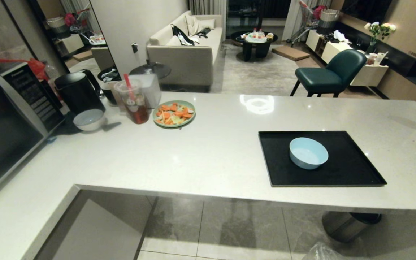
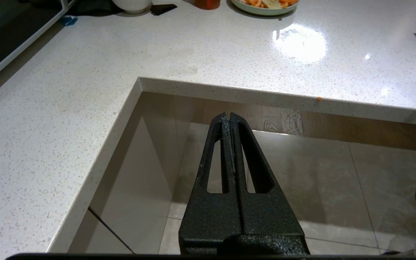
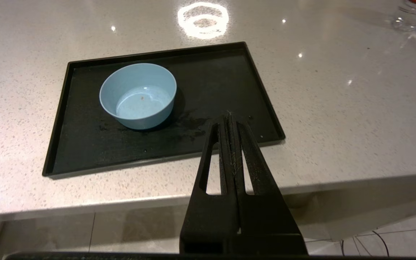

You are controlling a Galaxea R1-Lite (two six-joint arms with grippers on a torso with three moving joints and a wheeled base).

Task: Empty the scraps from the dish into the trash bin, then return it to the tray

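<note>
counter (image 1: 211, 151) broad and pale, l-shaped, with the black tray (image 1: 352, 169) lying flat near its front edge on the robot's right; the dish (image 1: 308, 152) sits upright inside the tray, toward the middle, apart from every rim; its bowl looks emptied, only a tiny orange fleck showing on the bottom in the right wrist view; trash bin (image 1: 341, 225) on the floor under the counter edge, mostly hidden; right tool (image 3: 229, 117) hangs off the counter's front edge, pressed together and holding nothing, the dish beyond it and well apart, further onto the tray; left tool (image 2: 228, 116) also pressed together, empty, parked over the counter's inner corner; judgement: task reads as near finished; main risk is the right arm swinging low on its way clear and clipping the counter edge or tray rim, which could slide the tray and dish; a lesser risk, one orange crumb (image 2: 318, 98) sits at the counter edge, unswept.
</note>
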